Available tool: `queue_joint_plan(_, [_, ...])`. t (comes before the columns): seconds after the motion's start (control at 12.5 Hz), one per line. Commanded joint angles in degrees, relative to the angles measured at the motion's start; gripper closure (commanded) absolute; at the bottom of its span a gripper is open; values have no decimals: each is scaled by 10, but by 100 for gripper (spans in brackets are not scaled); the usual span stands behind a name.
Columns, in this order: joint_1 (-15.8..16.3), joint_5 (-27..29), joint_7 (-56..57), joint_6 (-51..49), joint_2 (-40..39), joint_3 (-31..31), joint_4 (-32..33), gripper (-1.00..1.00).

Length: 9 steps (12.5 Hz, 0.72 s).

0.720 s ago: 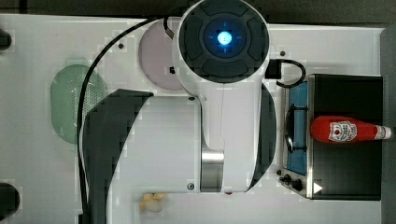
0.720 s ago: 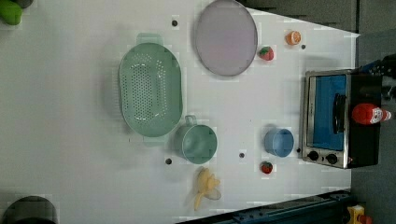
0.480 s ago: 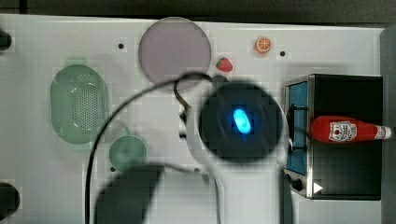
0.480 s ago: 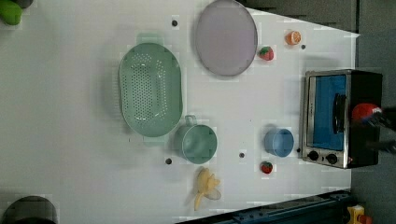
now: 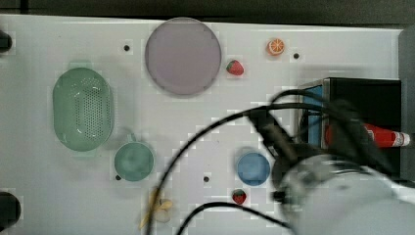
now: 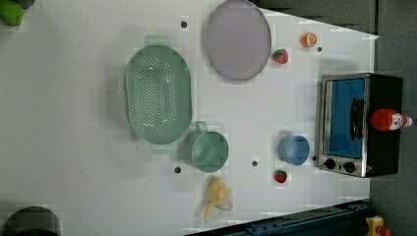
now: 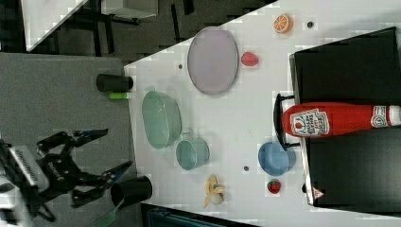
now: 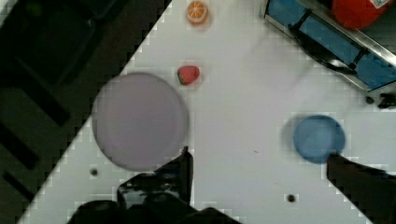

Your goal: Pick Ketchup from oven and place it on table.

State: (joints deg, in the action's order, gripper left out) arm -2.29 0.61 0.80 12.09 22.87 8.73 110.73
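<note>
On the flat white table (image 6: 74, 147), dotted with small black holes, you have a perforated green colander (image 6: 157, 94), a round pale purple plate (image 6: 238, 39) and a blue bowl (image 6: 293, 149). The red ketchup (image 7: 338, 120) bottle lies on its side atop the boxy black oven (image 6: 361, 125). Your gripper (image 8: 259, 161) hangs above the table, fingers spread wide, holding nothing.

White rounded arm (image 5: 352, 200) w/ black cables (image 5: 205, 132), black fingers (image 8: 180, 170).
</note>
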Motion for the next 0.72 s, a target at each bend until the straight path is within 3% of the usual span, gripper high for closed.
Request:
queue_joint_plan(0.08, [-22, -5, -6, 12, -56, 61, 30, -100])
queue_joint_plan(0.72, [-30, -5, -5, 131, -172, 194, 28, -100])
